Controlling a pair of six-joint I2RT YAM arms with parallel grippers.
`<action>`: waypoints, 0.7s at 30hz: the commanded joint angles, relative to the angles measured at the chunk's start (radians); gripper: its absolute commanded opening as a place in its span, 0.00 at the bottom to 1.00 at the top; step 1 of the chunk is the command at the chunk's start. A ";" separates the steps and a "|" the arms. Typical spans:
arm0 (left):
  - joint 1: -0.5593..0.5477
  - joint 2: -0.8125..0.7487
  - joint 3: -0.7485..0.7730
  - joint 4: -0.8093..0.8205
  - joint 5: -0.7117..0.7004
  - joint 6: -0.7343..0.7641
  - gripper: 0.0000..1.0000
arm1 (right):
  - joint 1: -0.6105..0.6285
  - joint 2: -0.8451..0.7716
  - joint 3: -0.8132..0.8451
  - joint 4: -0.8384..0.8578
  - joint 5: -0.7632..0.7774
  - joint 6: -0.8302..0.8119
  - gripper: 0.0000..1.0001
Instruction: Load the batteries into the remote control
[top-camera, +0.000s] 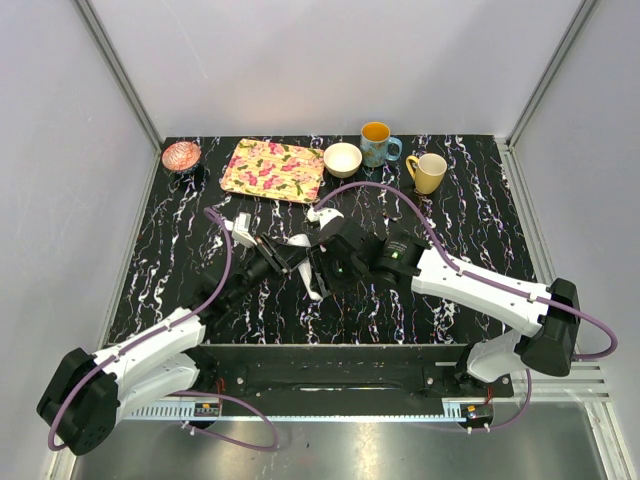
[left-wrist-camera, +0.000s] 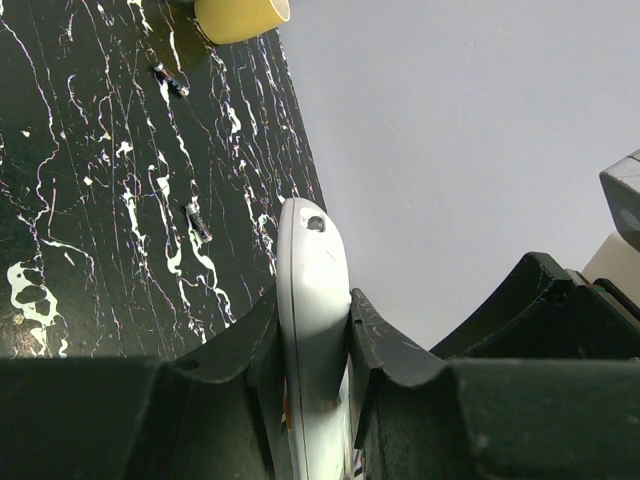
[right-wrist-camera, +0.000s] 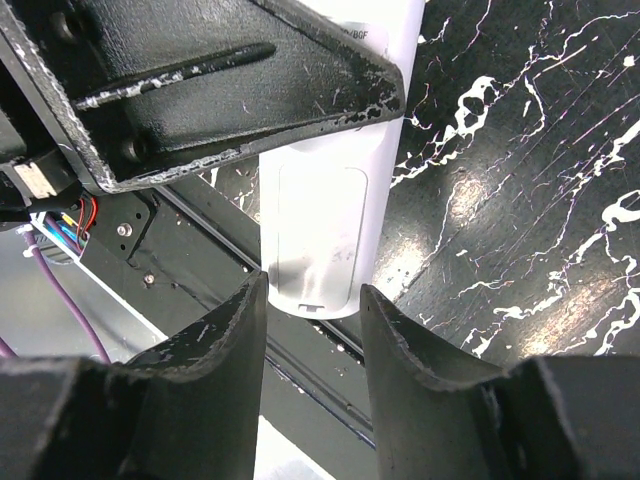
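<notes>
Over the middle of the bench (right-wrist-camera: 520, 150), the left hand (left-wrist-camera: 312, 318) is clamped on the remote control (left-wrist-camera: 312, 260), held edge-on. Its long axis points straight into the right hand (right-wrist-camera: 313, 288), whose fingers (right-wrist-camera: 235, 330) flank the end bearing the battery cover (right-wrist-camera: 318, 225). Whether they pinch it, I cannot tell.

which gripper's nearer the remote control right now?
Left. The left gripper is clamped on the remote control, fingers pressed against both its sides. The right gripper flanks the remote's free end, one finger on either side; contact unclear.
</notes>
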 joint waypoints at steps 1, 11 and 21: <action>0.004 -0.014 0.035 0.060 0.005 0.011 0.00 | 0.007 -0.017 0.002 0.013 0.011 -0.016 0.00; 0.010 0.003 0.012 0.069 -0.029 0.020 0.00 | 0.006 -0.158 -0.024 0.103 0.033 -0.022 0.91; 0.050 -0.020 -0.043 0.144 -0.031 -0.032 0.00 | 0.007 -0.287 -0.194 0.200 0.282 0.055 0.26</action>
